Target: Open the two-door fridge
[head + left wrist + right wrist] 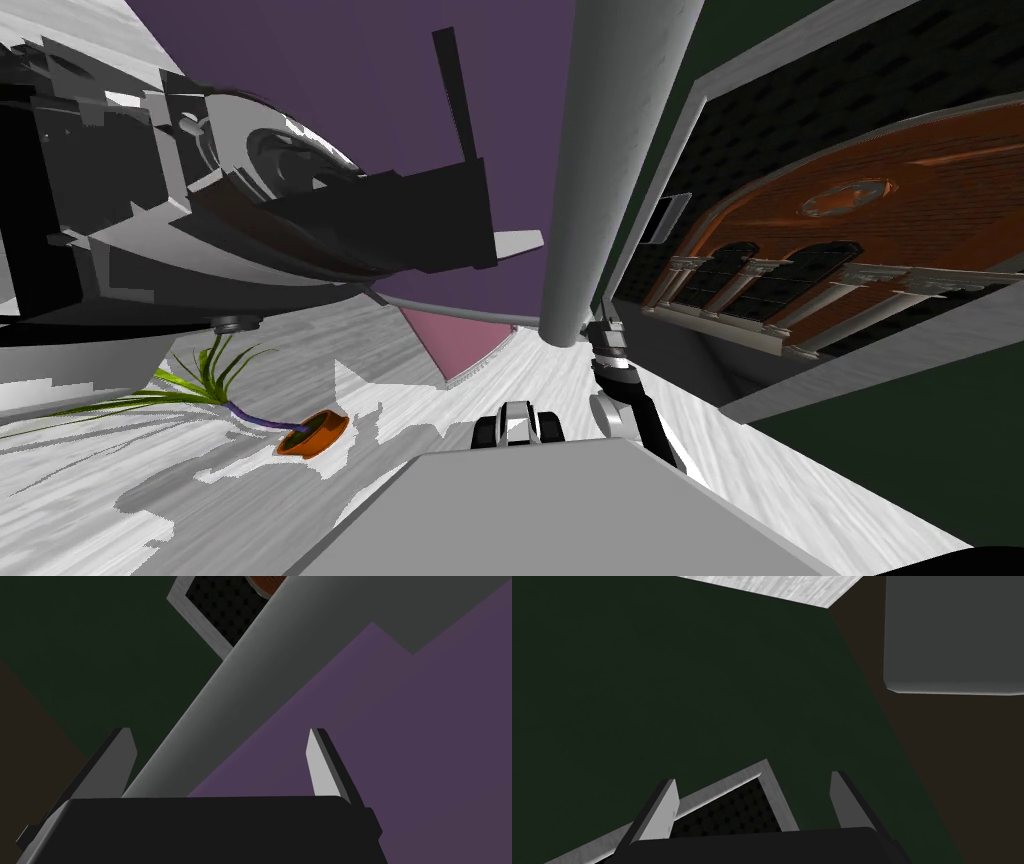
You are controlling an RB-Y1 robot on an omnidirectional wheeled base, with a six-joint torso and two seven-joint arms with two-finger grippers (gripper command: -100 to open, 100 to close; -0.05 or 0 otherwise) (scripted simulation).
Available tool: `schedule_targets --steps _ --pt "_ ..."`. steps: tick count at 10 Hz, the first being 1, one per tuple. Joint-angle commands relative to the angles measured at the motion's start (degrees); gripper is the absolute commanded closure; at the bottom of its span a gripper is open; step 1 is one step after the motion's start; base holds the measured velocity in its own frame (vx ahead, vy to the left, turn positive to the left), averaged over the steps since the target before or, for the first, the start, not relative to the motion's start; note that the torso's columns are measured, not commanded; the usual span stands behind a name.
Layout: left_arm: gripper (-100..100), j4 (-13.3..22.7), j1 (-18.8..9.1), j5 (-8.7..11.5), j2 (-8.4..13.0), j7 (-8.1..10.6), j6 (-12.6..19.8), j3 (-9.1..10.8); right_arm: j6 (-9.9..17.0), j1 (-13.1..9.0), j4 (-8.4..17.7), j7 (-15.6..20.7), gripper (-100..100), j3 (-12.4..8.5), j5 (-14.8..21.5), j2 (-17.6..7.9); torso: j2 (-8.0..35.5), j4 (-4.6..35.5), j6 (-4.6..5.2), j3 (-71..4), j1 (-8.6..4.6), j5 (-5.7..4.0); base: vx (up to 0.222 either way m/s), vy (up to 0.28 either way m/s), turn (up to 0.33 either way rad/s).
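Fingers [320,768] of left gripper [220,732] stand wide; grey bar [215,691], I judge the fridge handle, runs slantwise between them. Right gripper [752,777] also wide, farther off.

a room in a home, to judge by its furnishing; a large grey-framed picture of a red brick building with arched windows [860,250] hangs on a dark green painted wall [900,470]; the fridge door is plain purple [350,80]; a green long-leaved plant in a small orange pot [315,433] is on the pale, wood-grained floor [150,470].
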Motion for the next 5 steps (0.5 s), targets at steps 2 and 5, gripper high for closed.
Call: schedule_targets --steps 2,5 --pt "-100 -0.08 -2.11 3.71 1.20 -0.78 0.66 0.49 0.00 0.00 0.00 0.00 0 0.00 0.00 0.00 -0.05 -0.01 0.01 -0.03 -0.03 -0.01 0.020 0.000 -0.033" --pt "-100 -0.23 -5.48 6.80 3.51 0.84 1.51 1.38 0.00 0.00 0.00 0.00 0 0.00 0.00 0.00 -0.03 0.00 0.01 -0.01 -0.01 0.00 0.023 0.000 -0.040"
